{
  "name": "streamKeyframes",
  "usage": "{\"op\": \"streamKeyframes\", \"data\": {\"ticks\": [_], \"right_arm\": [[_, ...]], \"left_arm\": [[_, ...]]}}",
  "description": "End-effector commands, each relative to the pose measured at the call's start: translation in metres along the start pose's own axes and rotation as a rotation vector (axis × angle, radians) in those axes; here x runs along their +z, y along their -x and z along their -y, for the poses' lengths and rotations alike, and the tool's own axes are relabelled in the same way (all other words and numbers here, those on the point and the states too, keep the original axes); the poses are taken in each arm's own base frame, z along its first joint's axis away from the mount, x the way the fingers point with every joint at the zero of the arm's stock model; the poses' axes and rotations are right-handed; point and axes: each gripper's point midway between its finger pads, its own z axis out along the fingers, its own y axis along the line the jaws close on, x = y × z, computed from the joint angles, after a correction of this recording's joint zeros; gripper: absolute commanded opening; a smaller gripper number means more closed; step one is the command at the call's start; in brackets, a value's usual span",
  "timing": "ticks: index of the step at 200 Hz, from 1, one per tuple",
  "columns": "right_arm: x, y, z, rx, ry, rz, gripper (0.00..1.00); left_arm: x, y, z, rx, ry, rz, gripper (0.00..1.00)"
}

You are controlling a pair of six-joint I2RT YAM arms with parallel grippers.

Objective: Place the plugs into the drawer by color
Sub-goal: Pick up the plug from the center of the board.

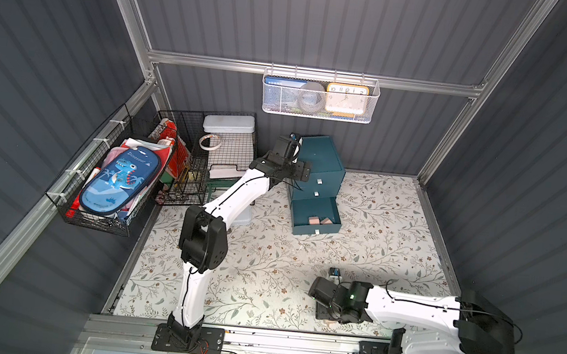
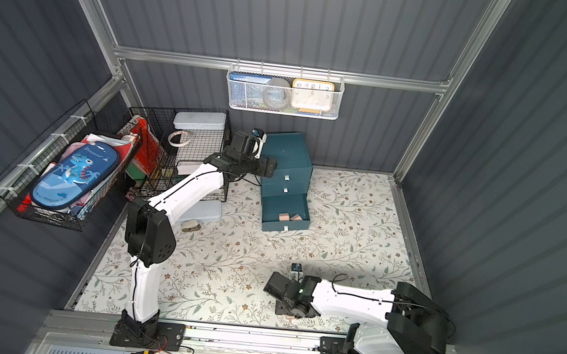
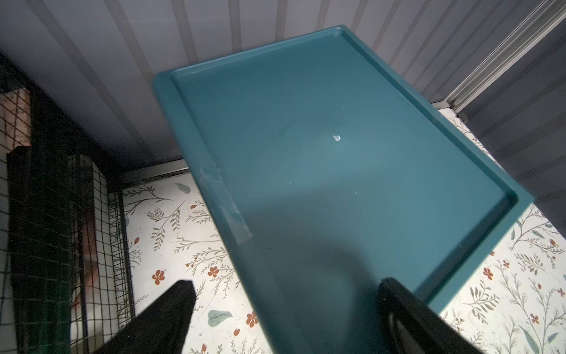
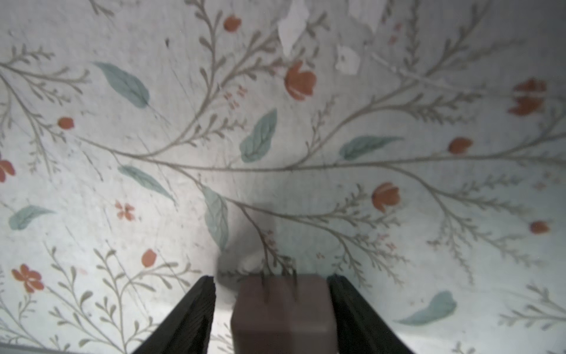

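Lab test booth: grey corrugated walls [image 1: 293, 15], aluminium frame [image 1: 312, 73], floral tabletop [image 1: 265, 263].

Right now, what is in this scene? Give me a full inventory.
drawer cabinet: one, dark teal, back of table; bottom drawer pulled open
pink plugs: two, in the open drawer; third pink plug inside the right gripper
wire rack: one, black, beside the cabinet; white box and tape roll on top
wire basket: one, black, side wall; blue dinosaur case inside
mesh basket: one, white, back wall; yellow clock inside
table: one, floral
left gripper: open, above the cabinet top
right gripper: open, plug between the fingers
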Motion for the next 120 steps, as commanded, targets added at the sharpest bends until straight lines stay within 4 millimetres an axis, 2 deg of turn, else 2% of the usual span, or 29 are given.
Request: {"op": "streamKeyframes", "data": {"ticks": [1, 37, 56, 81, 120], "right_arm": [[0.009, -0.006, 0.001, -0.105, -0.066, -0.070, 0.62], [0.003, -0.012, 0.011, -0.125, -0.134, -0.053, 0.63], [0.000, -0.014, 0.008, -0.141, -0.127, -0.047, 0.64], [0.001, -0.022, 0.006, -0.195, -0.124, -0.056, 0.66], [0.005, -0.029, 0.019, -0.192, -0.174, -0.061, 0.62]], "left_arm": [[0.011, -0.096, -0.001, 0.070, 0.010, -0.323, 0.98], [0.014, -0.099, -0.001, 0.066, 0.011, -0.328, 0.98], [0.017, -0.098, -0.001, 0.066, 0.011, -0.324, 0.98], [0.018, -0.097, -0.002, 0.069, 0.018, -0.319, 0.98], [0.015, -0.096, -0.002, 0.069, 0.019, -0.316, 0.98]]}}
